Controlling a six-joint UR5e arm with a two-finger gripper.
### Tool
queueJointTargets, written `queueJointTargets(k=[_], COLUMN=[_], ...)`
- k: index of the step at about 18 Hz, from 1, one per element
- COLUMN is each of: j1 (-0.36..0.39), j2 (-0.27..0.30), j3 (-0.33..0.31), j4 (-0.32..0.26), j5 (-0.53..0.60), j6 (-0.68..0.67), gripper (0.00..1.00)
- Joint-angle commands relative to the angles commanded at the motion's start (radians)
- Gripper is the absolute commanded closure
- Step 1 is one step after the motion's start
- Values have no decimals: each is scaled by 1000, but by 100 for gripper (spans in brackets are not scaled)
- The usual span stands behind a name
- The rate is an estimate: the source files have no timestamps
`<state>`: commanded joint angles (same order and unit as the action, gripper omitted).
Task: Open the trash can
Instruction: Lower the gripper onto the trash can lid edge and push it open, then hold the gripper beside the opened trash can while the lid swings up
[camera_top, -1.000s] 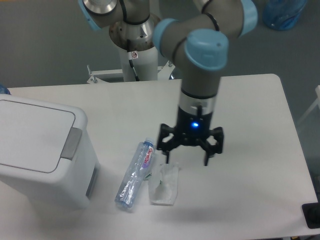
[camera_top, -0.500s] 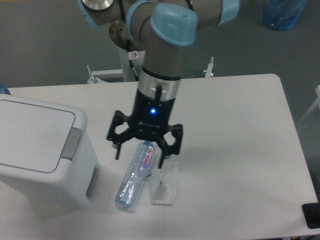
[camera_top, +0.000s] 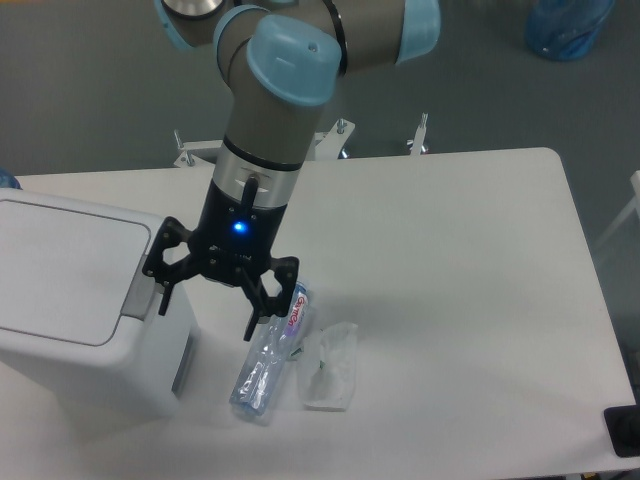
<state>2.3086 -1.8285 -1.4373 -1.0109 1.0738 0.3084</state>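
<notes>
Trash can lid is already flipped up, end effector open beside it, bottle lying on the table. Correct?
Not quite: the camera view shows the trash can lid flat and closed. The end effector is open beside it, and the bottle lies on the table.

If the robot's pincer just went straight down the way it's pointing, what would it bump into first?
Probably the bare table between the trash can and the plastic bottle. The open pincer points straight down there. Its left finger hangs close to the can's grey push tab, so it might clip that edge; depth is hard to judge.
</notes>
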Motion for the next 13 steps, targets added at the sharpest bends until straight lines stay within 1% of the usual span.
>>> queueJointTargets(k=[4, 8, 13], j1=[-2, -3, -9], j2=[41, 52, 48], j3=[-64, -69, -77], j4=[2, 0, 0], j5=[8, 11, 20], j6=[-9, -15, -15], gripper=[0, 0, 0])
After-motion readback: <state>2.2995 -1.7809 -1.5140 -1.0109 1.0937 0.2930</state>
